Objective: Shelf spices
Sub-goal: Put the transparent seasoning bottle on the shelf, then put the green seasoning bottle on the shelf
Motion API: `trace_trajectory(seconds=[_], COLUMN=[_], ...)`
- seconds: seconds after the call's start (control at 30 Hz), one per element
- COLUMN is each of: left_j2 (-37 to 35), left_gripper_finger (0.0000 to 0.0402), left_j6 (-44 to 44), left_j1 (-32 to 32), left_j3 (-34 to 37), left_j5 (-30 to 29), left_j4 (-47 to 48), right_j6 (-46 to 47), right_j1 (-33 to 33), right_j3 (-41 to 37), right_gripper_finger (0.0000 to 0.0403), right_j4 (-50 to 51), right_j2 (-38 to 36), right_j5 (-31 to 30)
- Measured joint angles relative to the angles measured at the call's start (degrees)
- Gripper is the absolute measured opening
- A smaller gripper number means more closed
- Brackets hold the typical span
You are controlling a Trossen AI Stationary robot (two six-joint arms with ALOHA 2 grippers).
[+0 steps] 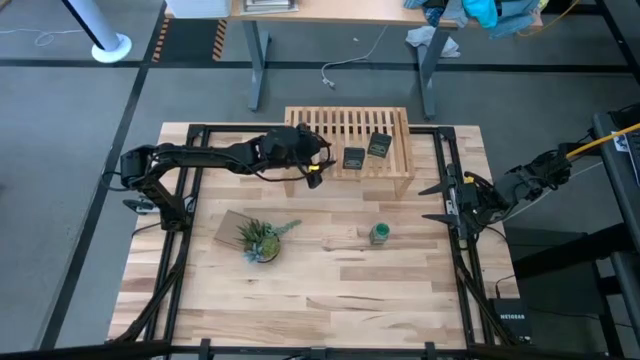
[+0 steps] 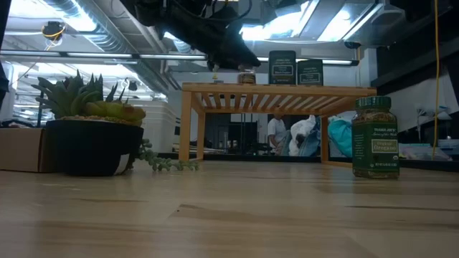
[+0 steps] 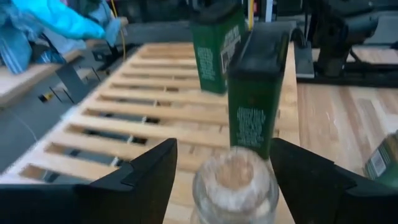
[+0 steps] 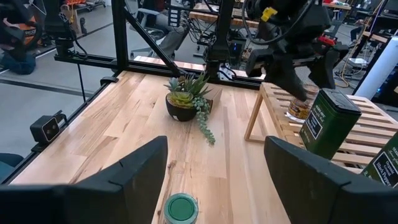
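Observation:
The light-wood shelf (image 1: 330,128) stands at the table's far edge. Two dark tins (image 1: 353,158) (image 1: 379,146) stand on its slats. A tiny round pale jar (image 3: 235,183) stands upright on the slats next to the nearer tin (image 3: 252,106). My left gripper (image 3: 224,146) is open, one finger on each side of that jar; in the low view the left gripper (image 2: 231,56) hangs just above the jar (image 2: 247,77). A green-capped jar (image 1: 379,233) stands on the tabletop. My right gripper (image 4: 216,143) waits open at the table's right edge, holding nothing.
A potted spiky plant (image 1: 262,240) sits beside a low brown box (image 1: 232,226) on the table's left half. The shelf's far slats (image 3: 124,93) are bare. Black frame rails (image 1: 455,250) run along both sides of the table.

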State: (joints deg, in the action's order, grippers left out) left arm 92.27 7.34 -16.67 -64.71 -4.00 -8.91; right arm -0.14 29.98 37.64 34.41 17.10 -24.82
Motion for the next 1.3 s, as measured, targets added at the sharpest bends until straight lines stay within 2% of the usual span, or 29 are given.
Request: trace_trajectory(seconds=[0.23, 0.5, 0.7, 0.8, 0.93, 1.13, 1.3], left_j2=[-0.1, -2.1, -8.2, -13.3, -20.7, -29.0, -33.8], left_gripper_finger=[0.025, 0.0241, 0.0239, 0.0235, 0.0225, 0.0211, 0.021], left_j6=[1.6, 5.1, 5.8, 6.5, 4.2, -5.8, -12.1], left_j1=[0.0, 0.0, 0.6, 1.1, 1.8, 2.5, 4.5], left_j3=[0.0, -3.2, -3.8, -3.9, -3.9, -3.8, -1.0], left_j5=[-0.1, -0.1, -0.4, -3.6, -7.4, -7.2, -7.2], left_j4=[-4.3, -3.7, -1.2, 6.5, 21.7, 46.1, 55.5], right_j6=[6.5, 10.7, 16.5, 18.9, 21.4, 25.1, 30.0], right_j1=[0.0, 0.0, 0.0, 0.0, 0.0, 0.0, 0.0], right_j3=[-0.1, -4.1, -9.3, -12.4, -15.4, -17.4, -21.1], right_gripper_finger=[0.0273, 0.0273, 0.0273, 0.0273, 0.0273, 0.0273, 0.0273], right_j4=[4.4, 0.7, -0.7, -2.8, -6.4, -7.7, -9.7], right_j2=[0.0, 1.3, 6.4, 10.0, 13.7, 15.7, 15.7], right_j5=[0.0, -0.5, -5.5, -6.1, -6.0, -6.3, -6.1])
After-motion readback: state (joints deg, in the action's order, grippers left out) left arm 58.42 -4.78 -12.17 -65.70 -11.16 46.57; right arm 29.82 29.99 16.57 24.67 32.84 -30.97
